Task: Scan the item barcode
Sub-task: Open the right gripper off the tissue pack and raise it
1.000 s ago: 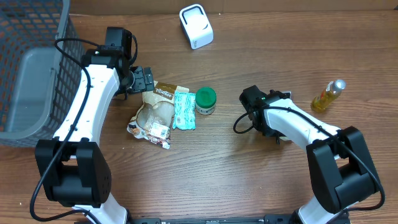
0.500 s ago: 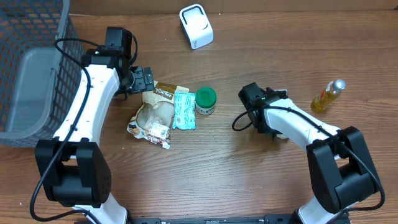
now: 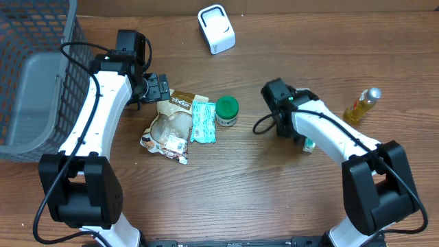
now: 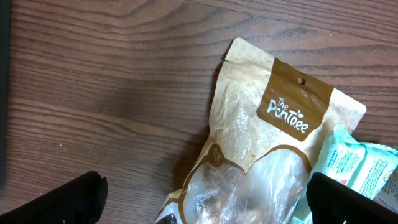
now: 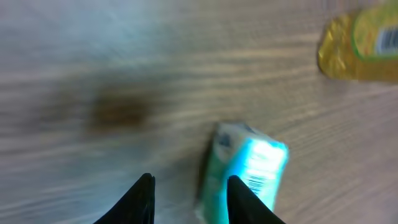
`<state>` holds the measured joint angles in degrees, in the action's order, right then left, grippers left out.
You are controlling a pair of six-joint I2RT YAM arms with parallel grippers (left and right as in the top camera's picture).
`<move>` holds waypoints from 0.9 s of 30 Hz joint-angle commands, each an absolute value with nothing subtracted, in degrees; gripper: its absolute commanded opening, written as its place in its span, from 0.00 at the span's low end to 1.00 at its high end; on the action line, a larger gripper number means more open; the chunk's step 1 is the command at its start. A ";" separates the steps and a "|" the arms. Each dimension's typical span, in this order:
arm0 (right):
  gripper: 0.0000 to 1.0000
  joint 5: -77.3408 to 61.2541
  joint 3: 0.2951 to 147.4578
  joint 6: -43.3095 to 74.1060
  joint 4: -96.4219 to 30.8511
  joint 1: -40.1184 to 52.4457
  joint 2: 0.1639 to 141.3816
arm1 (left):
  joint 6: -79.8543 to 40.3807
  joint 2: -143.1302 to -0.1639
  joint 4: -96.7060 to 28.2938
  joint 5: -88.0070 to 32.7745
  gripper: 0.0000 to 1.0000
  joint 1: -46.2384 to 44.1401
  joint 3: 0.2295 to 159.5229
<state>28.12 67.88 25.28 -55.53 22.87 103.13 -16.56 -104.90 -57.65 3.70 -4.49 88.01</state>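
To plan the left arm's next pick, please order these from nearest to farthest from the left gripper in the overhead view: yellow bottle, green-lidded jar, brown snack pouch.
1. Brown snack pouch, just beside the left gripper.
2. Green-lidded jar, mid-table.
3. Yellow bottle, far right side.

Bright and even from above, with no hard beams. Soft, short shadows on the counter [image 3: 226,178] beside whatever stands on it. Sharp right across the overhead view, with no bending at the edges. Crisp at the left wrist too, with white glare on the clear plastic of the pouch [image 4: 249,168]. Badly smeared at the right wrist: streaked wood grain, pale wash toward the upper left, a glowing, fuzzy teal packet [image 5: 249,177] and a soft yellow bottle [image 5: 360,37].
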 commanded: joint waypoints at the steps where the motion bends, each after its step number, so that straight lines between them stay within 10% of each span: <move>1: 0.34 24.77 70.81 25.23 -55.64 22.74 102.85 | -16.73 -104.47 -57.63 4.03 1.00 -4.51 88.66; 8: 0.41 26.02 77.95 30.30 -64.77 20.08 101.51 | -16.73 -104.47 -57.63 4.03 1.00 -4.51 88.66; 12: 0.81 18.87 79.15 30.44 -67.55 15.53 100.40 | -16.73 -104.47 -57.63 4.03 1.00 -4.51 88.66; 27: 0.78 6.33 65.80 30.00 -58.52 6.42 100.95 | -16.73 -104.47 -57.63 4.03 1.00 -4.51 88.66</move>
<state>7.53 68.18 29.78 -60.25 6.07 101.75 -16.56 -104.90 -57.63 3.70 -4.49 88.01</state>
